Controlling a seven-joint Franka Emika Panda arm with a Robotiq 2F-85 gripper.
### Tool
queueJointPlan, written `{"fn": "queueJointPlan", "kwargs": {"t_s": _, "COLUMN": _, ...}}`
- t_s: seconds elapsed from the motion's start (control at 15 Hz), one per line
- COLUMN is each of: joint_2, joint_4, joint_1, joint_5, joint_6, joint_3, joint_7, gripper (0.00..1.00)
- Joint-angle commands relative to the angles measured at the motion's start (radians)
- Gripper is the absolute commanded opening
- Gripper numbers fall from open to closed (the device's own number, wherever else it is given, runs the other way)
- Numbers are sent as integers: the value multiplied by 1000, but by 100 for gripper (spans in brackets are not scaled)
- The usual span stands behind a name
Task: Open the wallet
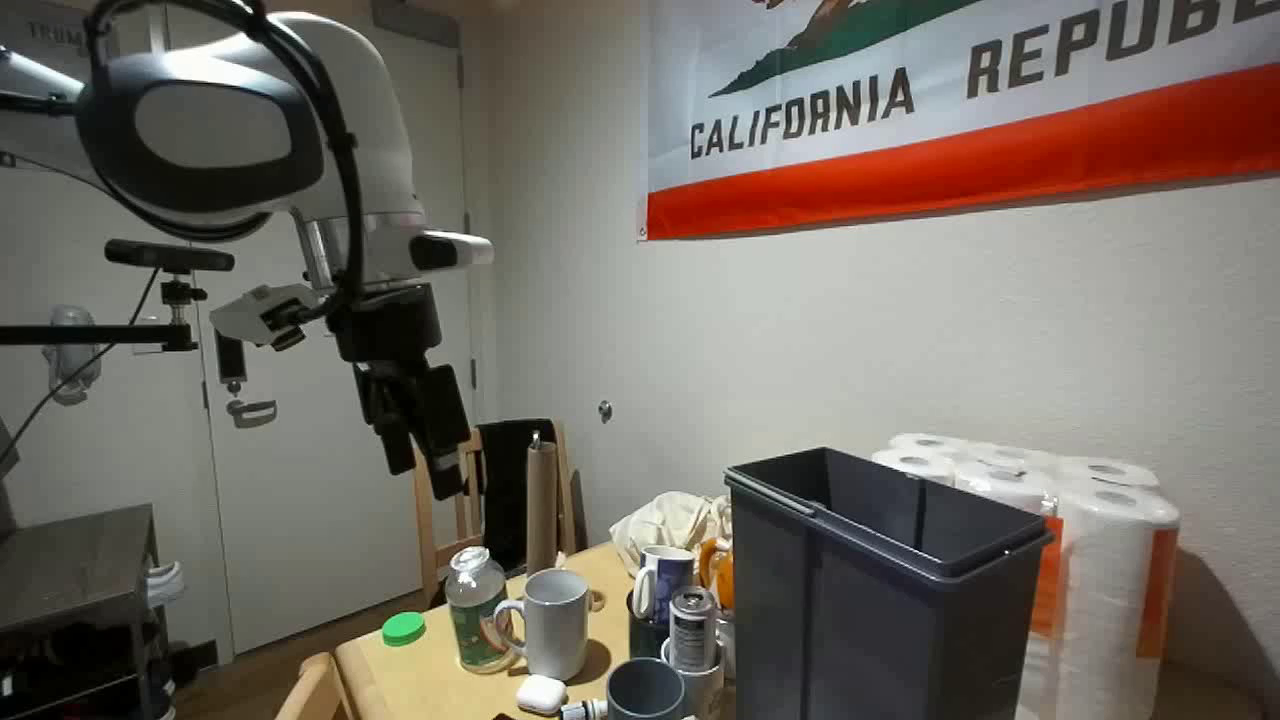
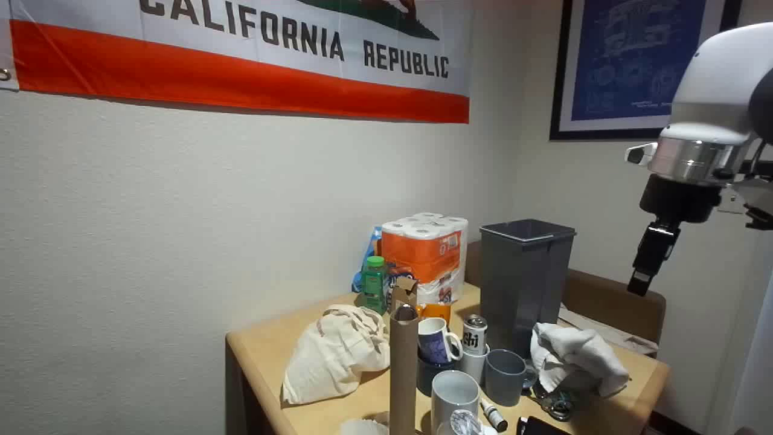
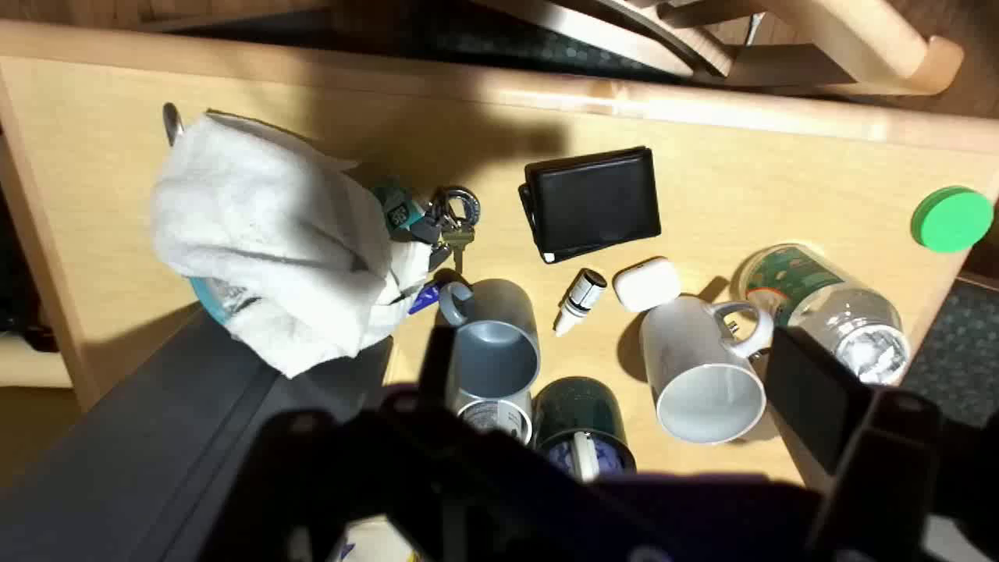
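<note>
Black wallet (image 3: 597, 203) lies folded, just beside white case (image 3: 647, 284). Small bottle (image 3: 583, 300) also just beside case; keys (image 3: 458, 234) farther off, green lid (image 3: 956, 220) well apart from it. Gripper (image 1: 424, 476) hangs well above level of case, fingers (image 3: 815, 398) parted.

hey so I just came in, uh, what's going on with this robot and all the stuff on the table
A robot arm is about to open the wallet, it seems, but it is not handling anything yet. Its jaws are wide open, up in the air above table level, with nothing held between them. The wallet lies folded shut on the table, near its edge. Keys lie to one side of it, not touching, and several mugs share the table.
</note>
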Motion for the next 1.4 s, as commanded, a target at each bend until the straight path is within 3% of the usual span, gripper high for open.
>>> {"fn": "queueJointPlan", "kwargs": {"t_s": 0.0, "joint_2": 0, "joint_4": 2, "joint_1": 5, "joint_5": -4, "joint_6": -3, "joint_3": -4, "joint_7": 3, "gripper": 100}}
{"fn": "queueJointPlan", "kwargs": {"t_s": 0.33, "joint_2": 0, "joint_4": 2, "joint_1": 5, "joint_5": -4, "joint_6": -3, "joint_3": -4, "joint_7": 3, "gripper": 100}}
{"fn": "queueJointPlan", "kwargs": {"t_s": 0.73, "joint_2": 168, "joint_4": 4, "joint_1": 12, "joint_5": -7, "joint_6": 99, "joint_3": -61, "joint_7": -116, "gripper": 100}}
{"fn": "queueJointPlan", "kwargs": {"t_s": 1.07, "joint_2": 389, "joint_4": 41, "joint_1": 40, "joint_5": 69, "joint_6": 232, "joint_3": -159, "joint_7": -324, "gripper": 100}}
{"fn": "queueJointPlan", "kwargs": {"t_s": 1.33, "joint_2": 561, "joint_4": 91, "joint_1": 84, "joint_5": 279, "joint_6": 279, "joint_3": -218, "joint_7": -587, "gripper": 100}}
